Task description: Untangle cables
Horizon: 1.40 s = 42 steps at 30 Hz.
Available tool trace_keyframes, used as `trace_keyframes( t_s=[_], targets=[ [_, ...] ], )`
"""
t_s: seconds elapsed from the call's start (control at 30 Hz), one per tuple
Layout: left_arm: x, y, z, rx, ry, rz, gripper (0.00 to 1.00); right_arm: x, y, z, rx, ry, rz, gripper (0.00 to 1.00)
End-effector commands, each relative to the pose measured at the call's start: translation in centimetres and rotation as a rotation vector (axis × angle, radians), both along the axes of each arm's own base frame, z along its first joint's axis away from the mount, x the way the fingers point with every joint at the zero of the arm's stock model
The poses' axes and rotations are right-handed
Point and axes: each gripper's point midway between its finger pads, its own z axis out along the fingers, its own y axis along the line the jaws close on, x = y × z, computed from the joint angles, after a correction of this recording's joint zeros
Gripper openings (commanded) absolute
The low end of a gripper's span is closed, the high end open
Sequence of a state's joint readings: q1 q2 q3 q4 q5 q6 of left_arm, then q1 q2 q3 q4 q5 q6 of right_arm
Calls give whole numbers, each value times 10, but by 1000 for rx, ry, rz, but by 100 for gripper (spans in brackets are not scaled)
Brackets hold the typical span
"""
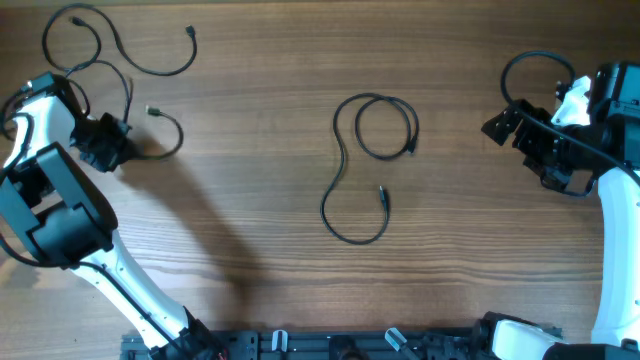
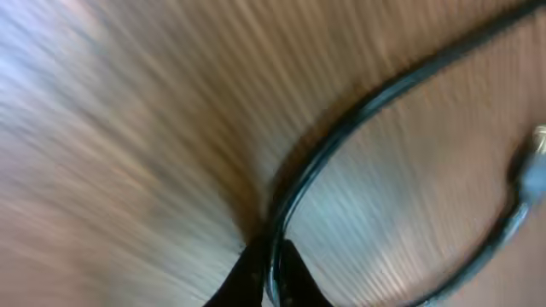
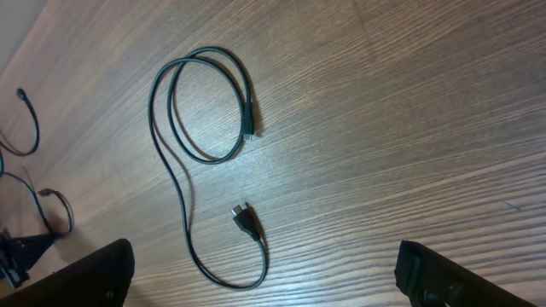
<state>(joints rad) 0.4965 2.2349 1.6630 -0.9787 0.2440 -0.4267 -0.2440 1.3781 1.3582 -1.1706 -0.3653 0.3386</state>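
Blurrily, left hand point(image 2: 271, 277) clamps cable point(image 2: 367, 107), plug point(image 2: 535, 160) indistinct.

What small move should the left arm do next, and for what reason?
Probably draw the pinched cable slowly toward the bare part of the table nearer the middle. The left gripper appears shut on it, and in the overhead view its loops lie close to another cable in the far corner, perhaps crossing it.
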Motion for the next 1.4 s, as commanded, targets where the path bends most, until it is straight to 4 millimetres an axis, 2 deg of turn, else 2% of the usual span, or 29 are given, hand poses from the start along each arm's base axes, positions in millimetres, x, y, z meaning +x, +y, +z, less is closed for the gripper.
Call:
trace_keyframes(
  t_s=[0.0, 0.2, 0.3, 0.37, 0.4, 0.47, 0.5, 0.6, 0.67, 0.77, 0.8, 0.83, 0.9, 0.93, 0.97, 1.03, 1.1, 1.13, 1.23, 1.3, 1.37],
  targets=[
    [12, -51, -2, -292, -81, 2, 5, 3, 3, 0, 12, 0, 7, 100],
    [24, -74, 17, -459, -166, 5, 8, 3, 3, 0, 13, 1, 7, 100],
    [28, -78, 23, -499, -192, 4, 22, 3, 3, 0, 13, 1, 7, 100],
    [30, -78, 24, -498, -202, 2, 22, 3, 3, 0, 14, 2, 7, 100],
    [34, -78, 27, -510, -227, -1, 25, 2, 3, -1, 14, 5, 6, 100],
    [46, -80, 39, -554, -303, -13, 43, 2, 3, -1, 14, 5, 7, 100],
    [52, -79, 46, -561, -330, -20, 48, 2, 3, -1, 14, 5, 6, 100],
    [67, -72, 70, -520, -390, -56, 69, 1, 3, -1, 15, 10, 6, 100],
    [78, -71, 98, -445, -447, -121, 75, 2, 3, -1, 17, 9, 4, 100],
    [80, -77, 122, -285, -448, -222, 84, 4, 6, 1, 35, -5, 12, 100],
    [79, -85, 130, -235, -452, -287, 88, 6, 9, 3, 52, -16, 20, 100],
    [77, -107, 140, -179, -465, -410, 92, 7, 12, 5, 67, -28, 28, 100],
    [72, -140, 147, -138, -455, -546, 96, 11, 13, 7, 79, -43, 29, 100],
    [71, -162, 147, -136, -442, -597, 96, 11, 14, 8, 85, -42, 19, 100],
    [68, -192, 146, -149, -429, -661, 97, 11, 14, 8, 88, -41, 14, 100],
    [61, -245, 140, -181, -401, -772, 96, 11, 14, 8, 89, -38, 14, 100],
    [52, -283, 128, -163, -361, -866, 95, 9, 14, 7, 91, -30, 14, 100],
    [43, -313, 115, -134, -319, -943, 93, 8, 15, 6, 91, -25, 16, 100],
    [24, -360, 94, -75, -250, -1049, 91, 6, 15, 6, 93, -18, 15, 100],
    [18, -384, 81, 7, -224, -1085, 83, 6, 15, 5, 95, -15, 16, 100],
    [16, -403, 73, 83, -236, -1136, 80, 5, 16, 5, 99, -13, 17, 100]
  ],
)
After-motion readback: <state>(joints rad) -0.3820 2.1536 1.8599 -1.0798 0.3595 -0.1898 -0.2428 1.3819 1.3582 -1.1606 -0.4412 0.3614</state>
